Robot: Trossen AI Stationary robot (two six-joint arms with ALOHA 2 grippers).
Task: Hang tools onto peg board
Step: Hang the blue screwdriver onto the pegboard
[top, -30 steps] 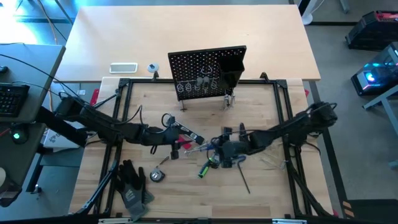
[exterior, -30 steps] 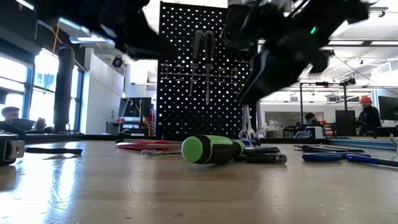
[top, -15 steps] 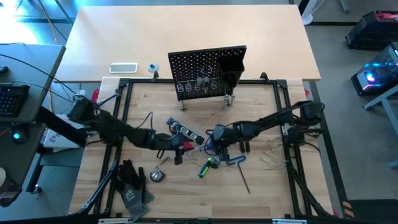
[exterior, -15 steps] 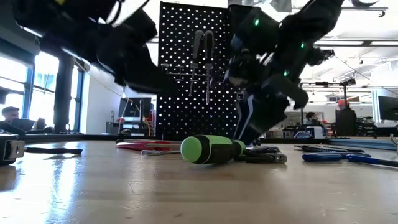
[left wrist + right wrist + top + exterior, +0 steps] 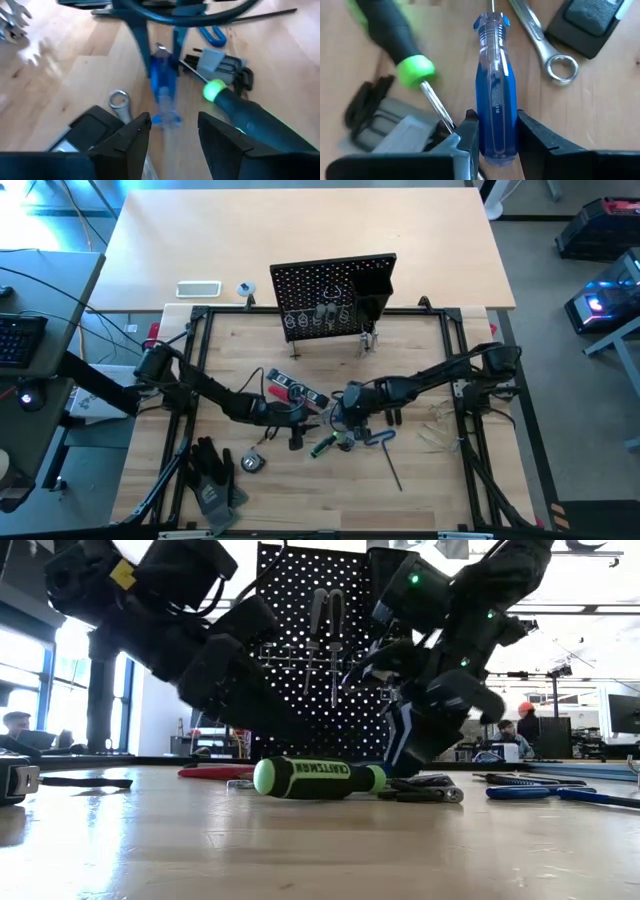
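I had both arms down at the middle of the desk, grippers nearly nose to nose over the pile of tools. My right gripper [image 5: 492, 142] had its 2 fingers pressed against the sides of the blue screwdriver [image 5: 493, 100], gripping its clear blue handle near the butt end. The screwdriver lay on the wood, its shaft pointing away from that gripper. My left gripper [image 5: 172, 130] sat low just across from it, fingers parted at a middling width and holding nothing, with the same blue handle lying just ahead of the gap. The green screwdriver [image 5: 326, 446] lay on the desk right beside them, toward the front edge. A silver wrench [image 5: 540, 40] rested on the other side of the blue handle. The peg board [image 5: 333, 295] stood upright at the back edge of the wooden desk, a few tools already hanging on it.
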